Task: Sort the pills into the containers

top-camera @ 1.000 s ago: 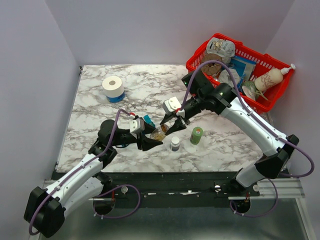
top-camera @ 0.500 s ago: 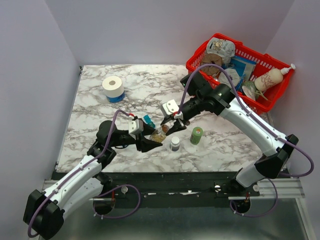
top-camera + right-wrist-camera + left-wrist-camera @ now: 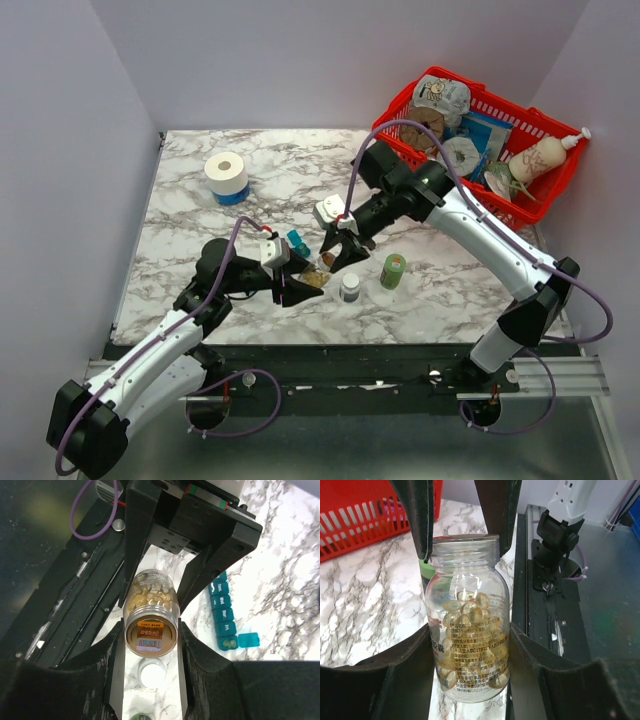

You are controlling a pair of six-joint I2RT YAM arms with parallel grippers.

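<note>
The left end effector is pressed in on the body of the clear bottle, one dark finger on each flank of its lower half. Through the wall show the pills, yellowish soft capsules heaped against the printed label. The right end effector meets the same bottle from the opposite end, its two fingers closed against either side of the tan, orange-labelled cap, so the bottle is gripped between both arms over the front part of the marble tabletop. Just past the bottle stand a small white-capped bottle and, a little further right, a green bottle, both upright and apart from each other. The teal pill organiser strip lies flat on the tabletop beside the left wrist, clear of the bottle. The lid of its end compartment is flipped open, and something yellowish shows inside. Further back on the left sits a roll of white tissue, and a red basket of assorted items fills the far right corner behind the right arm.
</note>
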